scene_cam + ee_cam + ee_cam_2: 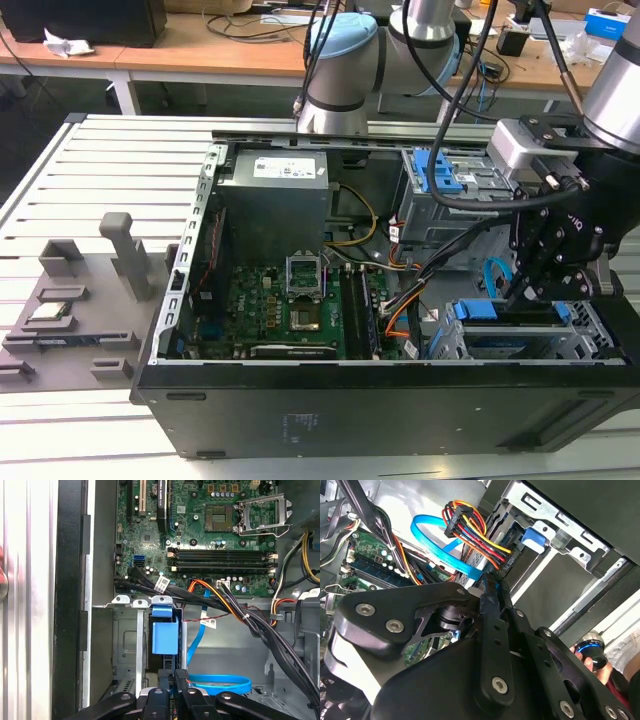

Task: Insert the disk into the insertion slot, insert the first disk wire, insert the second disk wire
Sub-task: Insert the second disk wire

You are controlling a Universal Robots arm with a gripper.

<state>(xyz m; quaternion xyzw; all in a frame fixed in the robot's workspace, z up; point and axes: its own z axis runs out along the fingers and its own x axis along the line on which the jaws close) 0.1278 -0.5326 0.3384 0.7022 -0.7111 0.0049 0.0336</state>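
The disk (508, 343) lies in the insertion slot (450, 348), its blue caddy (165, 637) showing at the bay's mouth in the first wrist view. My gripper (522, 292) hangs just behind the bay with its fingers (181, 676) close together. They appear shut on the plug end of the second disk wire (436, 545), a light-blue cable that loops (220, 685) beside them. The first disk wire (480, 535), a red, orange and yellow bundle, runs to a dark plug (504, 562) set against the back of the bay.
A taller grey cage with a blue latch (440, 180) stands behind the slot. The motherboard (290, 310) and power supply (275, 190) fill the case's left half. Thick black cables (250, 625) cross beside the gripper. A grey fixture (70, 300) sits at the exterior view's left.
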